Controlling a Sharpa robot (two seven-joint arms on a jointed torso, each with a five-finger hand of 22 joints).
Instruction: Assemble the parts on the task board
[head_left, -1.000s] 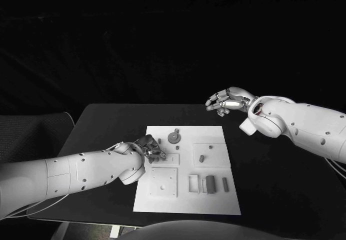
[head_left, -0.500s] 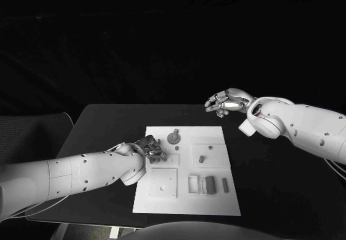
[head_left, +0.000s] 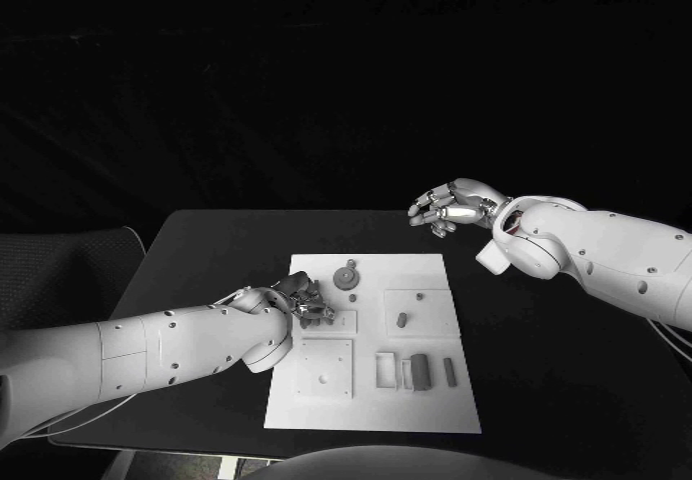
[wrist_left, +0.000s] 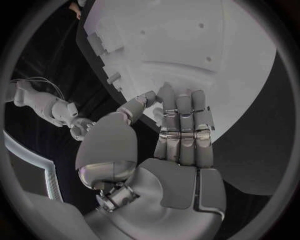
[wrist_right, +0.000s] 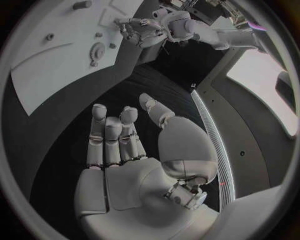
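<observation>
A white task board (head_left: 433, 400) lies mid-table, small grey parts (head_left: 420, 369) resting on it. The left hand (head_left: 299, 299) has crept slightly toward the board's far left area, fingers closed, holding a small grey part. The right hand (head_left: 451, 207) stays raised beyond the board, fingers loosely curled, empty.

black table (head_left: 216, 240) | centre of the frame, dark matte top | grey chair (head_left: 58, 265) | left edge of the frame, beside the table's left side
</observation>
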